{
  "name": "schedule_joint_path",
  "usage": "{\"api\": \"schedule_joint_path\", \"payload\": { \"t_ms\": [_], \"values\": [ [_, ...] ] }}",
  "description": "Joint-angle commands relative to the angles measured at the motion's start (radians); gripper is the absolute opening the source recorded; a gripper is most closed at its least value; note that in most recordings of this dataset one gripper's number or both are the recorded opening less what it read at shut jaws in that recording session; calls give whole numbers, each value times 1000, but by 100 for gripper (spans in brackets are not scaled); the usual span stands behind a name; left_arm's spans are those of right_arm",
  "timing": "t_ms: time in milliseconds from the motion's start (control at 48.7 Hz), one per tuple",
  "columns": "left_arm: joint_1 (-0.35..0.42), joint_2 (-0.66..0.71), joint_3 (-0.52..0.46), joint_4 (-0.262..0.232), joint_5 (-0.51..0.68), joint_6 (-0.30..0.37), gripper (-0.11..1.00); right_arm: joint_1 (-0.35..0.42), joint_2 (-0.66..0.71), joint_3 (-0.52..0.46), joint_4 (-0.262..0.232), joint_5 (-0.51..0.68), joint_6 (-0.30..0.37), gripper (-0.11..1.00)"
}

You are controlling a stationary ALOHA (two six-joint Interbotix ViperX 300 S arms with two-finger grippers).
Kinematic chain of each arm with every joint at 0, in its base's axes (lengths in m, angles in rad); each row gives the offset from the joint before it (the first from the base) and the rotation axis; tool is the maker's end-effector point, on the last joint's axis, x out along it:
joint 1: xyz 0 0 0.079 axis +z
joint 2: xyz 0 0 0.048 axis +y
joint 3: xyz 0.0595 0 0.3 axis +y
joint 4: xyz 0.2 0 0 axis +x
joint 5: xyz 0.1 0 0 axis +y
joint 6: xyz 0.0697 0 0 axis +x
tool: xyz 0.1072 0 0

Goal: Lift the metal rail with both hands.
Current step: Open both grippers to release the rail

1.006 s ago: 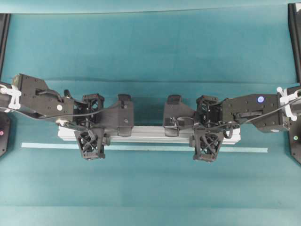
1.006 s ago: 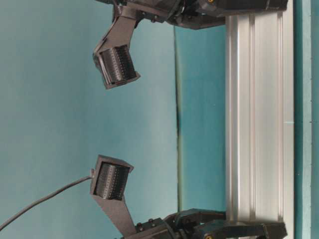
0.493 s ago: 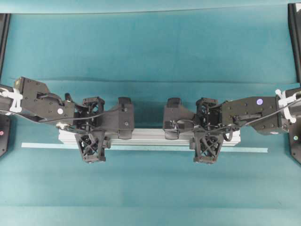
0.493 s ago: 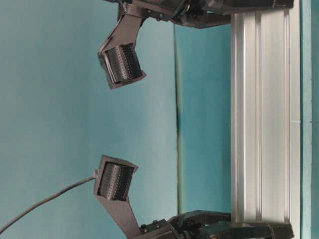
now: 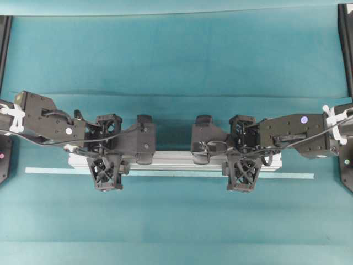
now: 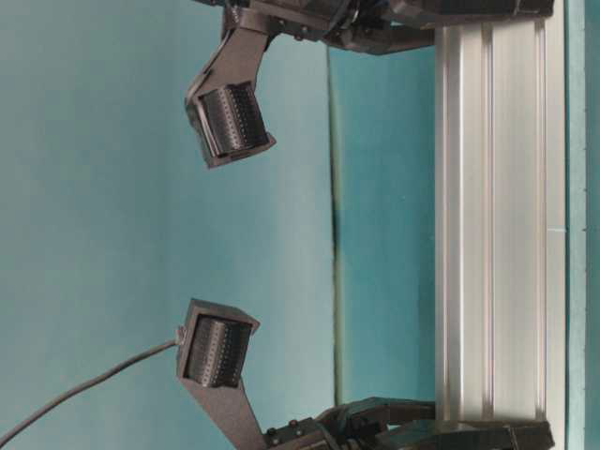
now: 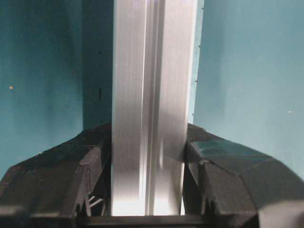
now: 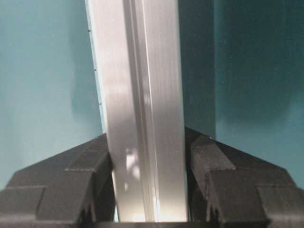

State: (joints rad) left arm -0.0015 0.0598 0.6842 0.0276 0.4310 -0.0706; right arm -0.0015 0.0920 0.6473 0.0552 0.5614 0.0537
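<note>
The metal rail is a long silver grooved bar lying left to right across the middle of the teal table. My left gripper is shut on it near its left end, and my right gripper is shut on it near its right end. In the left wrist view the rail runs up between the black fingers, which press on both its sides. The right wrist view shows the same grip: the rail sits clamped between the fingers. In the table-level view the rail sits close to the table surface.
A thin pale tape strip lies on the table just in front of the rail. Black frame posts stand at the table's left and right edges. The two wrist camera housings hang above the rail. The teal backdrop rises behind.
Both grippers, still shut on the rail, have sunk a little toward the table over the last second. Nearly all of that drop came in the first half second.
</note>
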Motion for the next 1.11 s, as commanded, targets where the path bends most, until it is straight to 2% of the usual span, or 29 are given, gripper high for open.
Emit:
{"api": "schedule_joint_path", "payload": {
  "t_ms": [0,205,349,390,472,554,595,657,718,883,1088],
  "values": [
    [2,-6,-2,0,-29,8,36,6,11,-5,8,-23,6,38],
    [2,-5,8,0,-48,49,36,6,11,-5,20,-31,5,38],
    [3,-8,17,0,-48,40,36,6,11,-5,20,-28,9,40],
    [3,-8,18,0,-51,35,36,6,11,-6,20,-28,9,46],
    [3,-8,20,0,-49,35,40,12,12,-8,20,-26,2,71],
    [-2,-9,21,0,-51,52,66,18,11,-6,20,-29,-6,89],
    [-3,-9,23,0,-54,54,78,21,11,-8,20,-31,-3,94],
    [-3,-9,25,0,-58,55,92,25,8,-8,20,-34,0,95],
    [-3,-9,25,0,-60,55,98,25,3,-8,20,-38,6,94],
    [-3,-41,23,0,-55,57,96,23,-34,-11,20,-34,11,94],
    [-3,-181,28,0,-54,55,97,3,-176,-5,18,-38,28,94]
  ]
}}
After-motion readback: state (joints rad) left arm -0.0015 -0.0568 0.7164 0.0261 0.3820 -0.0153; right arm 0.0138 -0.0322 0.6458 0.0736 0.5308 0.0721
